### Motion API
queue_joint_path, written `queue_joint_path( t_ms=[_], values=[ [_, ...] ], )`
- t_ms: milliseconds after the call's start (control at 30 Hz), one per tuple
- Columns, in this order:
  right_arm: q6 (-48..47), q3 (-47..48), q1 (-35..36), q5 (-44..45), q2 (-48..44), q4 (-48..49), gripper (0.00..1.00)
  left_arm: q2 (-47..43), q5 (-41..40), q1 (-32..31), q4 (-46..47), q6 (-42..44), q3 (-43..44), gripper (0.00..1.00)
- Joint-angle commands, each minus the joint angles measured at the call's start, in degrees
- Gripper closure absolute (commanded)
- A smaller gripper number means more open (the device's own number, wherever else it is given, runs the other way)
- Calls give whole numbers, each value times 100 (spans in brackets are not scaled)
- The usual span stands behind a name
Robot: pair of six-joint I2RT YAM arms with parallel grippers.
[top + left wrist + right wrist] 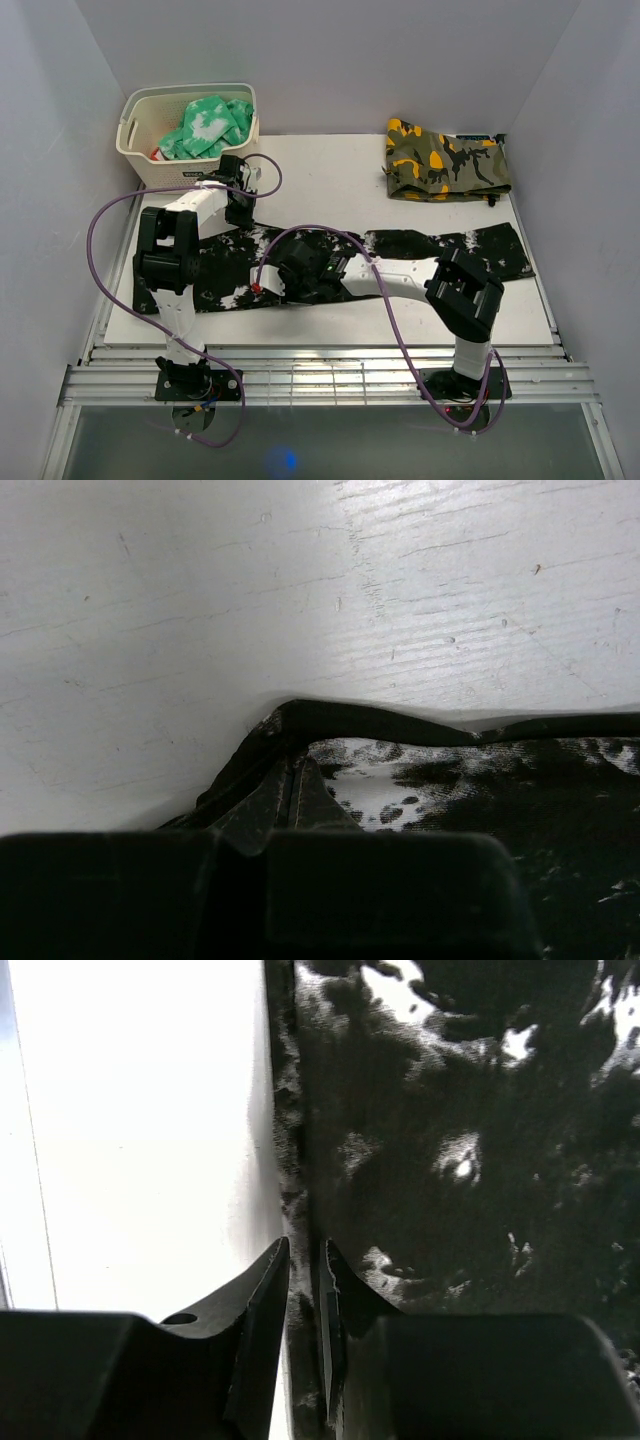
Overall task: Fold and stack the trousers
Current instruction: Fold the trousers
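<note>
Astride the near edge of the trousers (450, 1160), your right gripper (305, 1260) has its two fingers drawn almost together, with the fabric's rim lying in the narrow slit between them. White table (140, 1140) shows to one side of that rim and speckled black cloth to the other.

Item, left gripper (262, 832): closed tight. A ridge of the trousers' far edge rises from the table into its fingertips, so you can take it as clamped on the cloth.

Item, trousers (430, 245): black with white splatter, laid lengthwise from left to right across the middle of the table (330, 180). The left end lies under your left arm; the right end reaches close to the table's right edge. In the overhead view your left gripper (240, 212) is at the far edge near the left end, and your right gripper (268, 284) is at the near edge, left of centre.

Item, camouflage garment (445, 160): folded, at the far right corner, apart from the trousers.

Item, basket (135, 150): cream, at the far left corner, holding a crumpled green-and-white garment (210, 125).

Item, purple cables (95, 240): looped along both arms.
</note>
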Motion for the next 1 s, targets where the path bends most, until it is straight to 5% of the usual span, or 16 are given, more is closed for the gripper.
queue_joint_path(
  t_ms=[0, 300, 467, 500, 533, 667, 767, 967],
  values=[
    [60, 95, 16, -31, -49, -112, 75, 493, -324, 113, 66, 135, -170, 100],
    [-37, 139, -37, 57, 39, -103, 92, 484, -324, 113, 49, 144, -179, 100],
    [-19, 104, -37, 100, 13, -77, 92, 484, -315, 113, 49, 135, -197, 100],
    [-2, 87, -37, 127, -4, -68, 86, 493, -324, 121, 57, 135, -188, 100],
    [-2, 69, -37, 145, -13, -51, 69, 493, -324, 122, 49, 135, -188, 100],
    [-19, 34, -37, 110, -40, 2, 48, 493, -307, 122, 49, 135, -188, 100],
    [-72, 25, -46, 109, 4, 28, 50, 502, -315, 121, 49, 127, -197, 100],
    [-142, 60, -90, 136, 206, 99, 71, 502, -315, 122, 49, 127, -214, 100]
  ],
)
